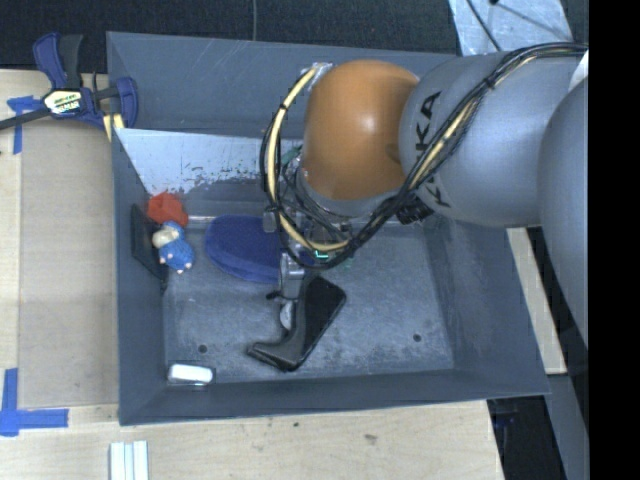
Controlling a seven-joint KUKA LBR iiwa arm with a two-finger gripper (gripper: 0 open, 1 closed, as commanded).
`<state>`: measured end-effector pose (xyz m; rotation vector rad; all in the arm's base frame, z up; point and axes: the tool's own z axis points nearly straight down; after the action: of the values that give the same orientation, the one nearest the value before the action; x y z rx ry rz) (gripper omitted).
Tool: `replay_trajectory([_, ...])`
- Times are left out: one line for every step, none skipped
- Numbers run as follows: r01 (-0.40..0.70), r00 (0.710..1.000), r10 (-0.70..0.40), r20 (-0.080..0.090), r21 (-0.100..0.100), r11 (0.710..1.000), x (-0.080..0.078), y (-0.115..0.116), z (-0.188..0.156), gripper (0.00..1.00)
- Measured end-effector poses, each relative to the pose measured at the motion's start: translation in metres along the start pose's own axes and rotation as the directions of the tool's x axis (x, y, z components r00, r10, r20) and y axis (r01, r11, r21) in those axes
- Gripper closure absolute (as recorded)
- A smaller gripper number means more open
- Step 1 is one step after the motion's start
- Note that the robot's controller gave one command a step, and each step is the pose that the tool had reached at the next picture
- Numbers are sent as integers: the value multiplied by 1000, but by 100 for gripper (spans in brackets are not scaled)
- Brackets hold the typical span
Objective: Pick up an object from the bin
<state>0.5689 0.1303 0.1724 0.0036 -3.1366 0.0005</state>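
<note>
End effector [288, 306] hangs low over the middle of the grey bin [140, 368], beneath the orange cover [355, 128] on the wrist. Whether it is open or closed I cannot tell. Right against it, toward the bin's near edge, lies a black angled piece [315, 313] with its foot pointing at the near-left corner. A flat blue oval [238, 248] rests just beside it, toward the left wall. Further left stands a small blue figure [172, 238] with a separate red object behind it, and a white scrap [190, 373] sits in the near-left corner.

dark floor [350, 3] (along the top)
</note>
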Motion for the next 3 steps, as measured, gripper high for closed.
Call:
replay_trajectory([68,998,-68,2,1,998,-16,-4,52,0])
replay_trajectory([-347,938,347,7,-5,938,-53,1,92,0])
replay_trajectory([-346,938,346,6,-7,938,-54,1,89,100])
